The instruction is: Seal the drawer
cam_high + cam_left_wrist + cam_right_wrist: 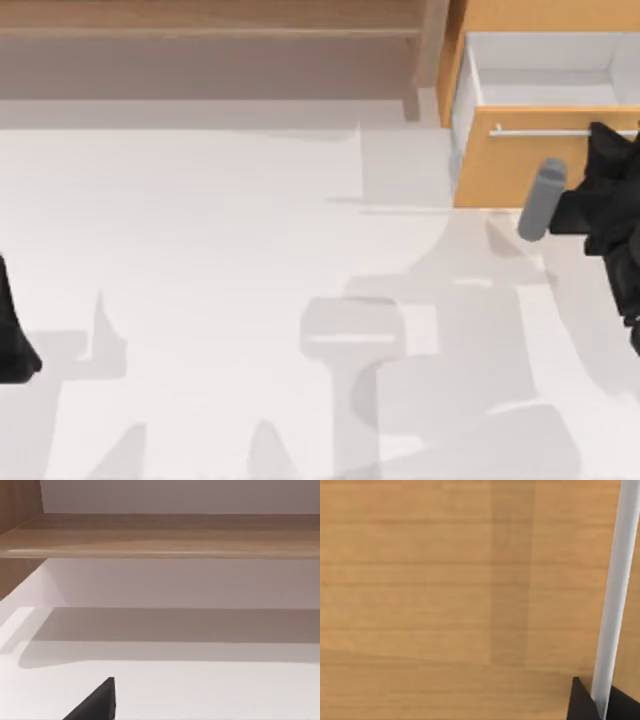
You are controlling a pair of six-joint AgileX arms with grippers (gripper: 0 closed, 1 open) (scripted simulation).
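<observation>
Standing pulled out from its cabinet at the table's far right corner, the drawer (535, 160) was seen with its white inner walls exposed and its orange-tan front panel facing the table. The right gripper (607, 150) was held against that front panel, right at the silver bar handle (545, 131). In the right wrist view the handle (615, 595) was seen close up, crossing the front panel (445, 595); whether the fingers were clenched or released could not be told. The left arm (15, 335) was parked well apart from the drawer, at the table's left edge, well short of the pale wooden shelf (160, 535).
</observation>
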